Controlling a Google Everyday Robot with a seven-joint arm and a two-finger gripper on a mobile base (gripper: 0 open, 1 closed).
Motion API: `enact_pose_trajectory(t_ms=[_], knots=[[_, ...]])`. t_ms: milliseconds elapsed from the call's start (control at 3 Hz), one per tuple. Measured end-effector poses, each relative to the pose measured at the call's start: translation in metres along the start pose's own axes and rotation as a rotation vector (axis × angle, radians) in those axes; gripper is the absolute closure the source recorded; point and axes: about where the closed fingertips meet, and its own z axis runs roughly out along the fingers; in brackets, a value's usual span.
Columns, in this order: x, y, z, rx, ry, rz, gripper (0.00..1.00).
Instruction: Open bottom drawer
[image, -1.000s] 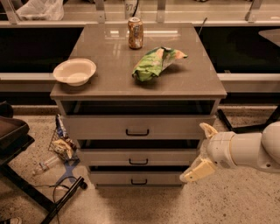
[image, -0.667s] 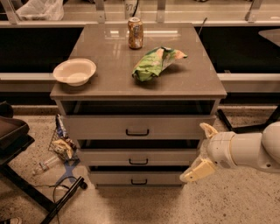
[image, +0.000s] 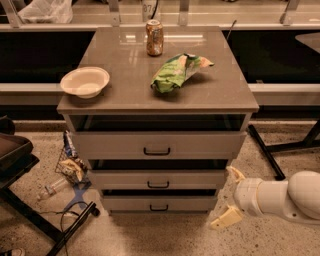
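The bottom drawer (image: 159, 203) is the lowest of three grey-beige drawer fronts in the cabinet, with a small black bar handle (image: 158, 208). It stands out slightly, with a dark gap above it. My gripper (image: 230, 196) is on a white arm at the lower right, just right of the cabinet's front corner, level with the bottom drawer. Its two cream fingers (image: 226, 217) are spread apart and hold nothing. It is apart from the handle.
On the cabinet top (image: 125, 90) sit a white bowl (image: 85, 81), a soda can (image: 154, 37) and a green chip bag (image: 177, 71). A wire basket with litter (image: 70, 165) and a plastic bottle (image: 50, 189) lie on the floor at left. A dark stand's legs (image: 35, 220) are at lower left.
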Motion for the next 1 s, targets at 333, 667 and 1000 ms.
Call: enact_pose_trajectory(t_ms=[333, 667, 1000], knots=[[0.033, 0.002, 0.021, -0.006, -0.012, 0.017, 0.00], [0.063, 0.002, 0.045, -0.011, -0.005, 0.030, 0.00], [0.093, 0.003, 0.075, -0.018, 0.021, 0.034, 0.00]])
